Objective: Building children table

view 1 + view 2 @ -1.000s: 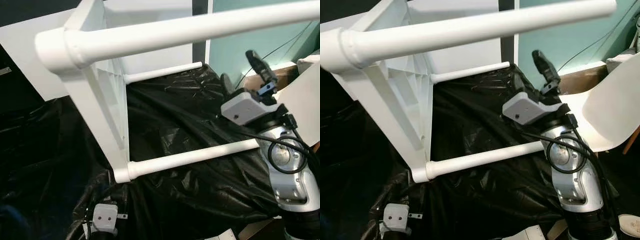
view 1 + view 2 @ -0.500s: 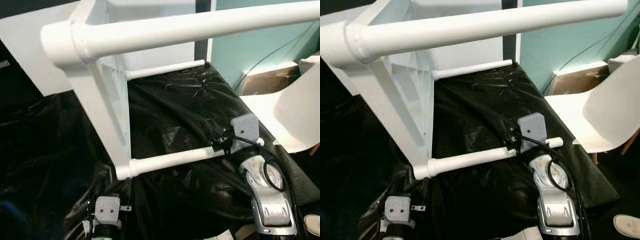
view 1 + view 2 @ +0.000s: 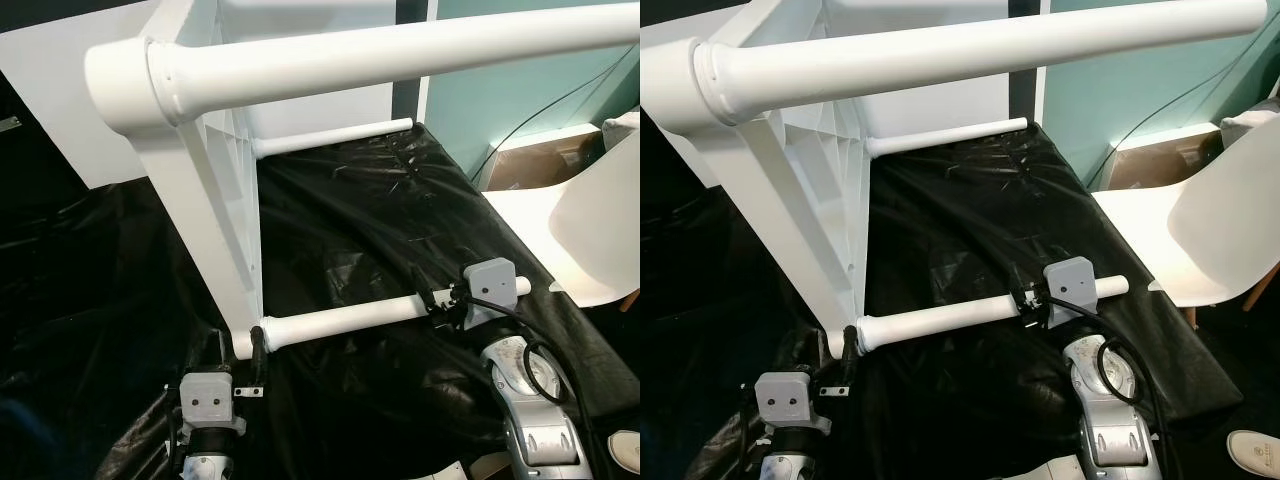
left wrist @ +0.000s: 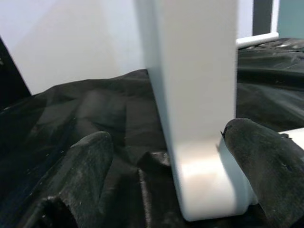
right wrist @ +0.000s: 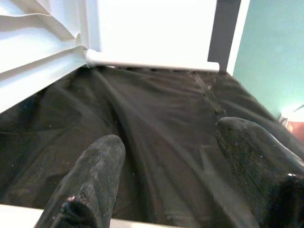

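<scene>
The white children's table (image 3: pixel 205 190) lies on its side on a black plastic sheet (image 3: pixel 380 230), with its legs pointing right. My right gripper (image 3: pixel 432 300) is open and sits on the lower near leg (image 3: pixel 345 320), close to its free end. In the right wrist view its fingers (image 5: pixel 97 171) spread wide over the sheet, and the leg (image 5: pixel 19 216) crosses at their base. My left gripper (image 3: pixel 238 345) is open at the table's bottom corner. The left wrist view shows that corner (image 4: pixel 199 142) between the two fingers (image 4: pixel 90 161).
A white chair (image 3: pixel 600 230) stands at the right beside the sheet's edge, with a cardboard box (image 3: pixel 535 160) and a teal wall behind it. A white board (image 3: pixel 60 110) leans at the back left. The upper leg (image 3: pixel 400 60) crosses overhead. A shoe (image 3: pixel 625 450) lies at the bottom right.
My right arm has come down from a raised pose to the lower near leg. My left gripper has risen to the table's bottom corner.
</scene>
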